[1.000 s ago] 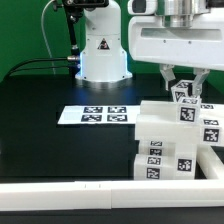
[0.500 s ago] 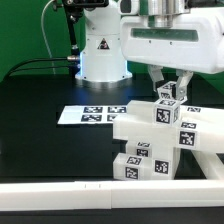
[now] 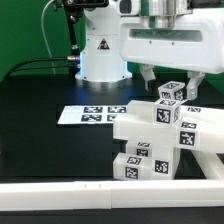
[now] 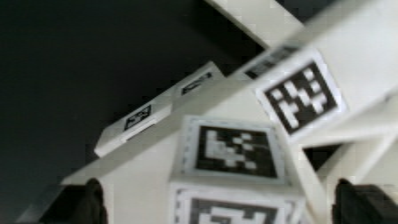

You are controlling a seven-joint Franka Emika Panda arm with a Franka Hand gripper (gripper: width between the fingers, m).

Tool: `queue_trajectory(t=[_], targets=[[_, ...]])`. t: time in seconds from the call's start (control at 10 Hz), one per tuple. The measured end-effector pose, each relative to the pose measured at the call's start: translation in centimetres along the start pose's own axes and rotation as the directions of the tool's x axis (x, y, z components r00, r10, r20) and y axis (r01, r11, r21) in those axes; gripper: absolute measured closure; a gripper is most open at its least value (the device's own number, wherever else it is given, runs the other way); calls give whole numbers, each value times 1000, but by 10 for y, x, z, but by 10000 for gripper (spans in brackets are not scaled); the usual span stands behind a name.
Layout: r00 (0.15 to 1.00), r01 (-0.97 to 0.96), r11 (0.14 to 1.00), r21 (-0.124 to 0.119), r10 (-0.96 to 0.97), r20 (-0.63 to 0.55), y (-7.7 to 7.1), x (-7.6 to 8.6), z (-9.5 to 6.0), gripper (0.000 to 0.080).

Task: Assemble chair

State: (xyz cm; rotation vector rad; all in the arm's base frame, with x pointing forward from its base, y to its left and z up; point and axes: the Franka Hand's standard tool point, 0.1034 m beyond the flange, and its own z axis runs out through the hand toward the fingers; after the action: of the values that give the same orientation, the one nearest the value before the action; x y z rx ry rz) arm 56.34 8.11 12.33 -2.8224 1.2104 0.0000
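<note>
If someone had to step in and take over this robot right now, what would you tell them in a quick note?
Tool: open, holding nothing, hovering right over the top of the chair.
Chair: white tagged blocks stacked as one chunky piece at the exterior view's right, on the black table.
Marker board: flat on the table beside it.
Done: several blocks appear joined.
Left: I cannot tell which parts are missing; check the joints before going on.

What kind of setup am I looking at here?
Likely a robotics lab bench: a black table against a green backdrop, a marker board and tagged white chair parts under the gripper.
</note>
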Motion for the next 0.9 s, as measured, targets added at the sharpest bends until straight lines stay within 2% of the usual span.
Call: queue_trajectory(t=[0.2, 0.3, 0.6, 0.7, 0.8, 0.9], targets=[[949, 315, 949, 4, -315, -3, 0, 0, -3, 151], [918, 396, 918, -1, -396, -4, -3, -3, -2, 151], [842, 540, 842, -3, -540, -4, 0, 0, -2, 150], [774, 634, 774, -13, -634, -6, -1, -1, -1, 150], [698, 715, 699, -22, -716, -11, -7, -8, 0, 150], [667, 745, 667, -22, -745, -14, -9, -14, 3, 150]])
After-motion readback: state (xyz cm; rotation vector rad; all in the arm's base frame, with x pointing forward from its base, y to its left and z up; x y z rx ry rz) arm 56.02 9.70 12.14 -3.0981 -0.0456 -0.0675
